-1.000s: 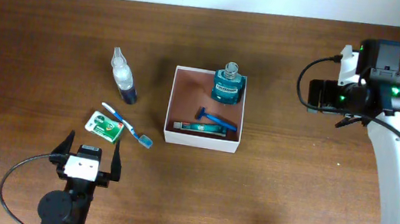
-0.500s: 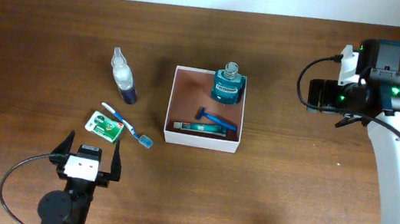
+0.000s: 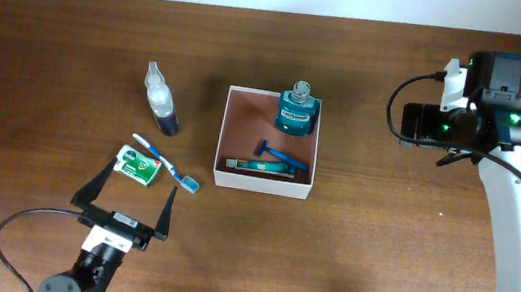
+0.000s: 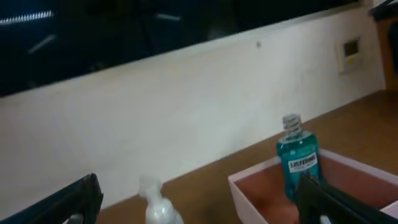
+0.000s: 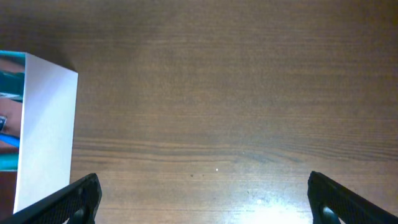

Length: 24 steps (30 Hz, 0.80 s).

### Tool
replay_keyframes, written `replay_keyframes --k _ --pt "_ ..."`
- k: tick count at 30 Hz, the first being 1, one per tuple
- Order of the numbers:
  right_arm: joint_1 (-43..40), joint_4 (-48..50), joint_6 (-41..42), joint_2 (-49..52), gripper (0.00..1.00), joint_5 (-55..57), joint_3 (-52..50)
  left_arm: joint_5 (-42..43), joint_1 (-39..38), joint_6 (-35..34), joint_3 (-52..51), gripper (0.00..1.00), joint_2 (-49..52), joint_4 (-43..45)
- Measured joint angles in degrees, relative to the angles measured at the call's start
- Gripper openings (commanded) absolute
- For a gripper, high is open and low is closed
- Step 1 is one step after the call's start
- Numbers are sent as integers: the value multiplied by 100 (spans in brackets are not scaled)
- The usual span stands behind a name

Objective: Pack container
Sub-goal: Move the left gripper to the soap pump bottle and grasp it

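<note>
both left hand (image 3: pixel 141 183) and right hand (image 5: pixel 202 186) spread wide; container (image 5: pixel 46 124) cut off at edge.

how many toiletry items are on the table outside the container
3: a spray bottle left of the container, a toothbrush in front of the bottle, and a green packet beside the toothbrush. None appears hidden.

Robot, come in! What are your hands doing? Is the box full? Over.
Open: left hand, right hand. Packed in container: mouthwash, razor, tube. Outside: spray bottle, toothbrush, green packet. Nothing blocking.
</note>
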Motion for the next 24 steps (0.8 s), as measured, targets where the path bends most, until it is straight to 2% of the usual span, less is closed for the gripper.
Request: replay_keyframes --k 3,7,9,12,16,19,22,24 --pt "0 2 2 0 98 -2 0 -4 0 0 269 99 188 -417" --pt "0 -2 2 0 99 -2 -2 -212 0 0 1198 99 1051 -1025" --pt "0 -2 0 0 98 -2 -4 -269 0 0 2004 100 1751 -1368" --pt "0 0 2 0 98 -2 -9 -107 0 9 3499 99 2940 -2492" --pt "0 -4 0 0 99 13 -15 129 0 -2 5744 99 4806 -4470" --pt "0 -2 2 0 99 13 -15 205 0 -7 6968 99 5978 -5501" --pt "0 0 0 0 99 13 -15 238 0 -7 7694 100 6837 -6105" --pt "0 0 2 0 99 15 -15 238 0 -7 7877 100 7222 -6153"
